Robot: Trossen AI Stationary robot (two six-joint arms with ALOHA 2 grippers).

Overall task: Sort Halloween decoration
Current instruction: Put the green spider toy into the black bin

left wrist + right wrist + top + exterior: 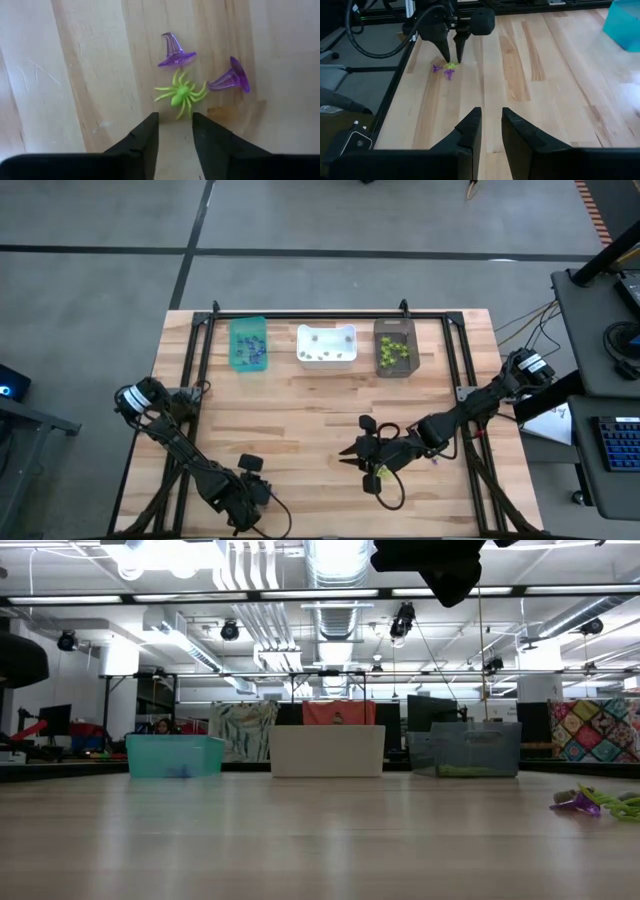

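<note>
My left pincer (175,120): jaws apart, empty, tips just short of the green spider (181,95) on the counter (100,75); purple hats (175,52) just beyond the spider; probably light, stiff, skittery plastic; I'd pinch the body, not the thin legs; right pincer (491,117) waits well apart from the spider, jaws apart.

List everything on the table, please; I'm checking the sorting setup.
teal bin: one, teal, far edge, left of the row; blue bits inside, count unclear
white bin: one, white, middle of the row; pale bits inside
brown bin: one, dark brown, right of the row; green bits inside
spider: one, lime-green, on the table between the hats
hats: two, purple, beside the spider
other trinkets: count unclear, purple and green, at the low view's right edge
left gripper: one, dark, open, just short of the spider near the table's edge
right gripper: one, dark, open, empty, mid-table
</note>
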